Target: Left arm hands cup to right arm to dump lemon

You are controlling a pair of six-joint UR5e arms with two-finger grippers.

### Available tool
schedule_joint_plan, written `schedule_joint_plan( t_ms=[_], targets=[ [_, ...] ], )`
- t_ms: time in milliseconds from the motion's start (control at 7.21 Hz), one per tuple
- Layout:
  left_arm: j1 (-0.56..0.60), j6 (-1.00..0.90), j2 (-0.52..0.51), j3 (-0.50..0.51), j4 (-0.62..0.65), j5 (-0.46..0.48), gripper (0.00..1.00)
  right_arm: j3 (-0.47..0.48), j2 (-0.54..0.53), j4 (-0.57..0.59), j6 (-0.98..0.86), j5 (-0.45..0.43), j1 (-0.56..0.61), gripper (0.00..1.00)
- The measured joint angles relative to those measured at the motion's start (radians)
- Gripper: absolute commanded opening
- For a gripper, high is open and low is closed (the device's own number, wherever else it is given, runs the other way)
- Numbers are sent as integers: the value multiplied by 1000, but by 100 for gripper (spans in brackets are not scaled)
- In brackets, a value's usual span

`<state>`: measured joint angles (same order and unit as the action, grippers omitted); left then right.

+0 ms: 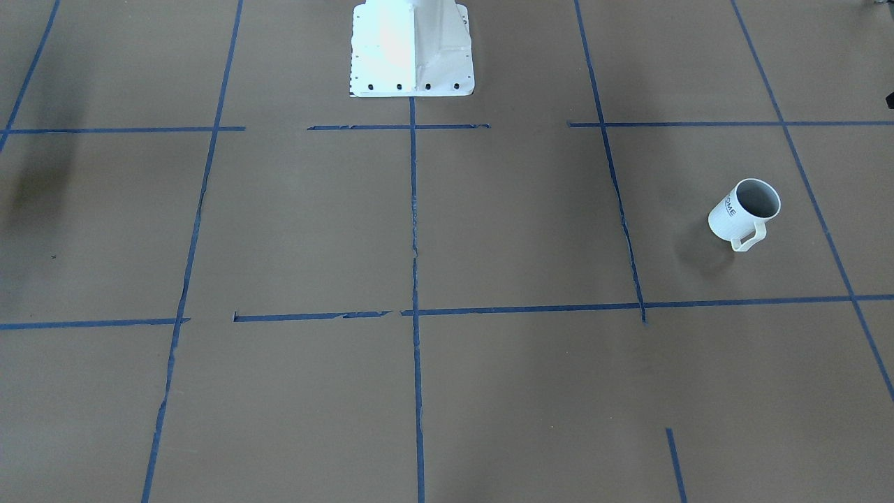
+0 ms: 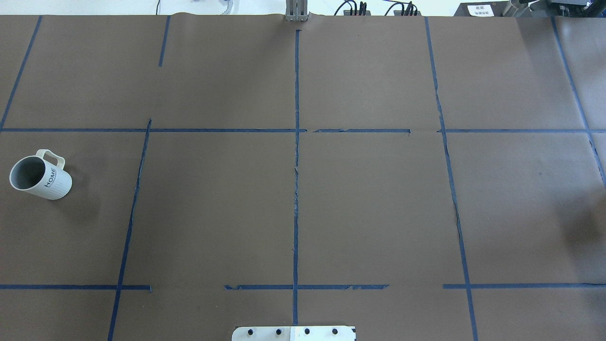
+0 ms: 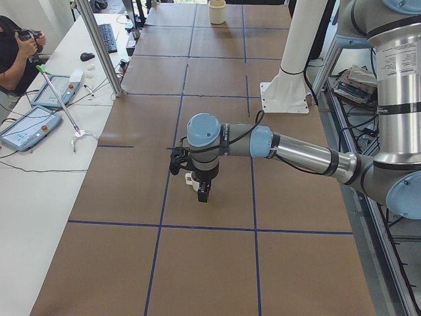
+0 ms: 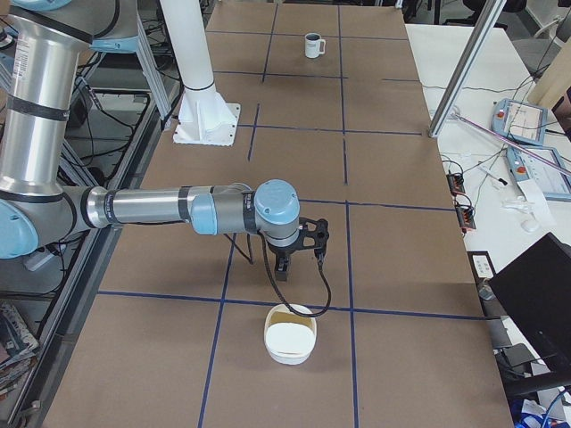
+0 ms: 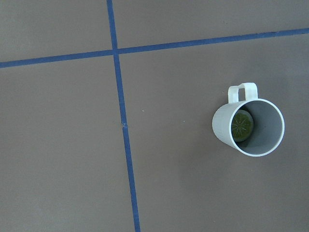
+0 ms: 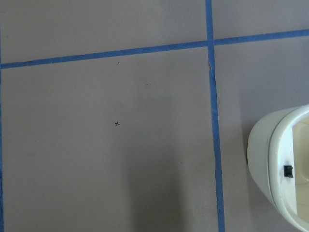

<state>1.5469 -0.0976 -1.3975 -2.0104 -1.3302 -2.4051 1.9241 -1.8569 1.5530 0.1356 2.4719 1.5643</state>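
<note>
Cup (image 1: 742,213) stood upright on the table (image 1: 489,230), well to the robot's left of the base (image 1: 412,49), handle turned away from the base. Lemon (image 5: 241,125) lay flat inside the cup. Left gripper (image 3: 204,195) hung over the table on the cup's side of the base, right gripper (image 4: 282,270) on the opposite side, near 1 cream tub (image 4: 290,343). Whether either gripper's fingers were spread or clenched could not be told.
</note>
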Motion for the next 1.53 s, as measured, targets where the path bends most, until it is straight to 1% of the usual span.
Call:
schedule_joint_plan(
  t_ms=[416, 694, 971, 1110, 1249, 1526],
  targets=[
    [-13, 1, -1, 0, -8, -1, 100, -8, -23, -2, -7, -5, -1, 100],
    [-52, 4, -9, 10, -49, -1, 100, -8, -24, -10, -7, -4, -2, 100],
    [-104, 91, -36, 17, -77, 0, 100, -15, -23, -17, -3, 2, -3, 100],
    [-149, 161, -53, 29, -118, 0, 100, -17, -20, -39, -1, 7, -4, 100],
    [-206, 243, -65, 69, -206, 3, 100, -21, -19, -77, -1, 9, -10, 100],
    [-317, 447, -83, 224, -500, 9, 100, -27, -18, -135, -3, 9, -29, 100]
  ],
)
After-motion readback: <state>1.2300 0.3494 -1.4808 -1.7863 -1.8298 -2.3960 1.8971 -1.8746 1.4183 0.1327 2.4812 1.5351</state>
